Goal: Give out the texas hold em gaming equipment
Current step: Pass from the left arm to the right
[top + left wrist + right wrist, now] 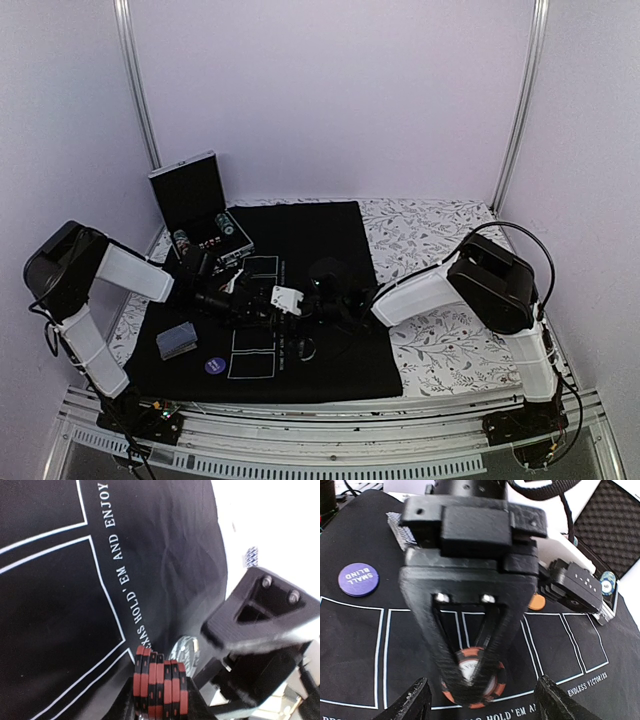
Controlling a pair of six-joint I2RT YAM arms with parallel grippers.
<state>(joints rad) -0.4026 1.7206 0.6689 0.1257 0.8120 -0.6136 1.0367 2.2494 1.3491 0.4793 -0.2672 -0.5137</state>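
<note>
Gripping a stack of red-and-black chips (159, 682), the left claw (159, 706) is narrow, pinched on the stack with the chips edge-on, low over the black mat (60, 605) (white card boxes and lettering printed on it); can't tell if the stack touches the mat. Right claw (481, 692) stands wide with nothing in it, facing the left claw close up, the chips just ahead of its fingers (415, 702). Clear disc (184, 647) lies on the mat just beside the chips, between the two claws. Orange disc (536, 601) lies beyond the left claw, towards the open case (615, 525). Purple disc (358, 579) and cards (397, 525) lie left in the right claw's view, well apart from both claws. Floral table (440, 240) under the mat.
</note>
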